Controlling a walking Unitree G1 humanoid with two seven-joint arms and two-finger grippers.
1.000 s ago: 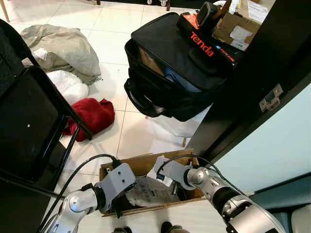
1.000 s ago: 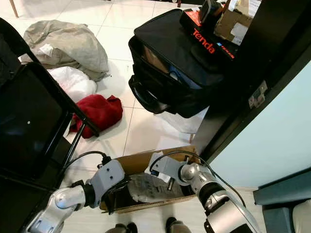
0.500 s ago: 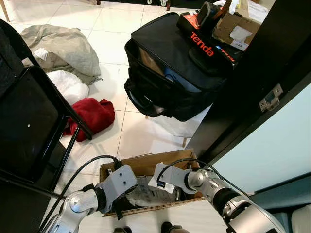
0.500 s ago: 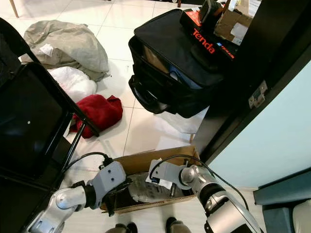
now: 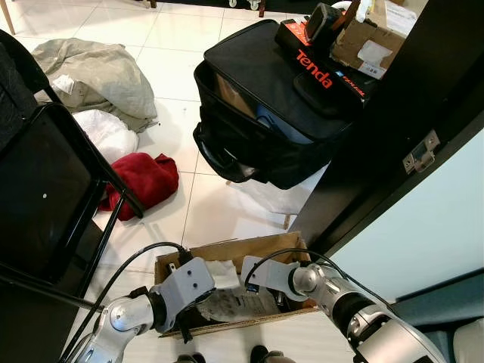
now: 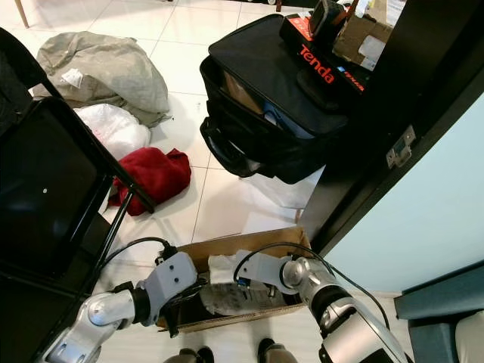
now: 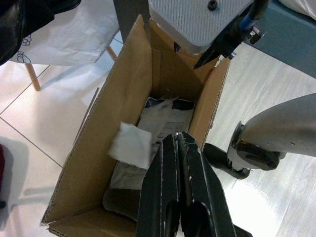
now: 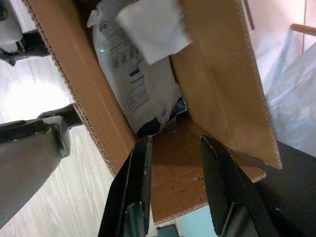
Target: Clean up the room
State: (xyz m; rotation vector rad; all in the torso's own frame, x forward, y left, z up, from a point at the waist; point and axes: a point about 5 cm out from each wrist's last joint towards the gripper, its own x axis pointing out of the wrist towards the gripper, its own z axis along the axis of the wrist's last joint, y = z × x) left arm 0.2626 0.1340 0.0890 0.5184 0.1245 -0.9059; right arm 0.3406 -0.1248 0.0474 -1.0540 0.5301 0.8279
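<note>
An open cardboard box point(image 5: 227, 253) lies on the floor right in front of me. Inside it are a grey-white plastic mailer bag point(image 8: 133, 74) and a loose white tissue point(image 5: 224, 274) falling above the bag. My left gripper point(image 7: 178, 148) hovers over the box's left end with its fingers pressed together and nothing between them. My right gripper point(image 8: 175, 141) is open at the right end of the box, reaching in over the mailer bag without holding anything.
A black bag point(image 5: 265, 106) carrying a Tenda box point(image 5: 325, 68) stands beyond the box. A red cloth point(image 5: 147, 178), a white plastic bag point(image 5: 106, 132) and a grey cloth heap point(image 5: 98, 72) lie on the tiles. A black chair point(image 5: 45, 197) is left; a dark door frame point(image 5: 408, 113) is right.
The right gripper has barely moved. The white tissue is now free and dropping into the box.
</note>
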